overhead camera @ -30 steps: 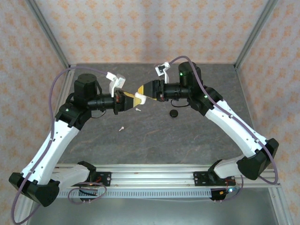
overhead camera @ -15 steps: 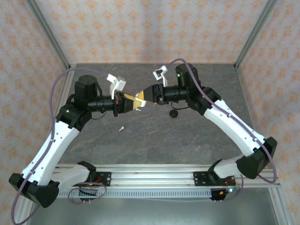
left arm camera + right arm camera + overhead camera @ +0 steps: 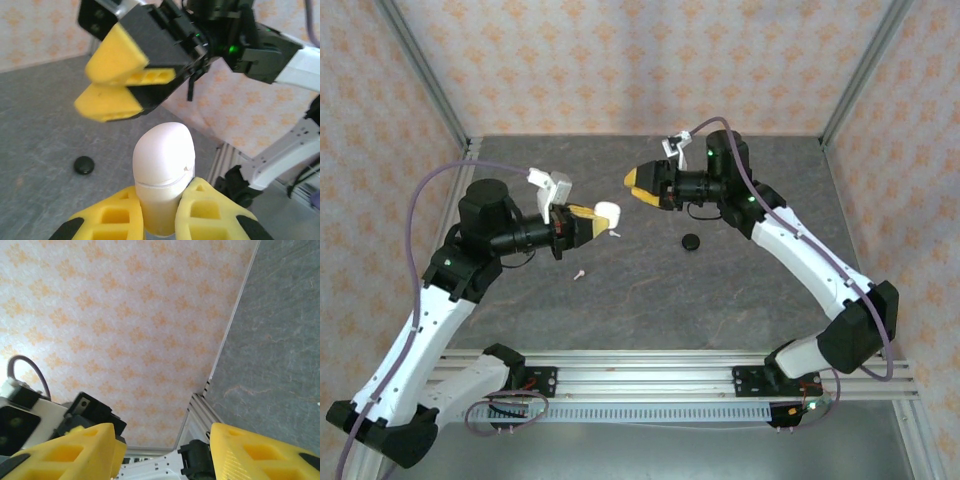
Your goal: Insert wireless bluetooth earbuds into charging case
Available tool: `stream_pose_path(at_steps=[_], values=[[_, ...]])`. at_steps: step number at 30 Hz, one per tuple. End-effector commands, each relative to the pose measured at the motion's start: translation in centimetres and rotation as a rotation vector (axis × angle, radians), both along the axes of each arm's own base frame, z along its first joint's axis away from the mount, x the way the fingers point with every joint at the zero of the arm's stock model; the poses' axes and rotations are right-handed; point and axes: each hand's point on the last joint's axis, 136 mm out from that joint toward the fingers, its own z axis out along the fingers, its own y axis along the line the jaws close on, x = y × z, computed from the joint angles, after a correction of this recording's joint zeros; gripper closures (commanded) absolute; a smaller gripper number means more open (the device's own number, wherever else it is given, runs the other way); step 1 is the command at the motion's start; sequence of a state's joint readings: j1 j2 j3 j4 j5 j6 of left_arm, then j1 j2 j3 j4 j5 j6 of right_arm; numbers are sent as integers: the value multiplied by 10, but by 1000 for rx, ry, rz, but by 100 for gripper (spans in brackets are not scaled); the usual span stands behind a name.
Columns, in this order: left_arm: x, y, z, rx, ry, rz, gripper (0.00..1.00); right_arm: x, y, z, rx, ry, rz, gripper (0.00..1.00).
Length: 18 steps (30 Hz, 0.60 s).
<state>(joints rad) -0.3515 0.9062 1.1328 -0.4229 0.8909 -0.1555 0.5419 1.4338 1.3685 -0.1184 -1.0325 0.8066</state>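
Observation:
My left gripper is shut on a white charging case and holds it above the table. In the left wrist view the case stands out between the yellow fingers, its lid seam closed. My right gripper hovers a short way up and to the right of the case, apart from it. In the right wrist view it is open with nothing between its fingers. A tiny white earbud lies on the table below the left gripper. Another small white piece shows just under the case.
A small black round object lies on the grey table under the right arm, and appears in the left wrist view. Patterned walls and metal posts enclose the table. The right gripper faces the left wrist camera.
The two grippers met at the case before; now they are apart. The right gripper has drawn back up and right without it. The left arm has pulled back left, still holding the case.

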Motion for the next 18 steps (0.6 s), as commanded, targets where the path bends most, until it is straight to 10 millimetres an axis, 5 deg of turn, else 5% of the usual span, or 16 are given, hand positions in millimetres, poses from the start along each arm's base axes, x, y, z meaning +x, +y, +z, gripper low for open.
stream_pose_path(at_steps=[1, 8, 18], values=[[4, 13, -8, 42, -13, 90, 100, 3, -1, 17, 13, -28, -8, 49], [3, 9, -10, 27, 1, 66, 100, -37, 18, 35, -50, -203, 123, 42], [6, -2, -5, -2, 26, 8, 100, -58, 35, 19, -64, -224, 209, 40]])
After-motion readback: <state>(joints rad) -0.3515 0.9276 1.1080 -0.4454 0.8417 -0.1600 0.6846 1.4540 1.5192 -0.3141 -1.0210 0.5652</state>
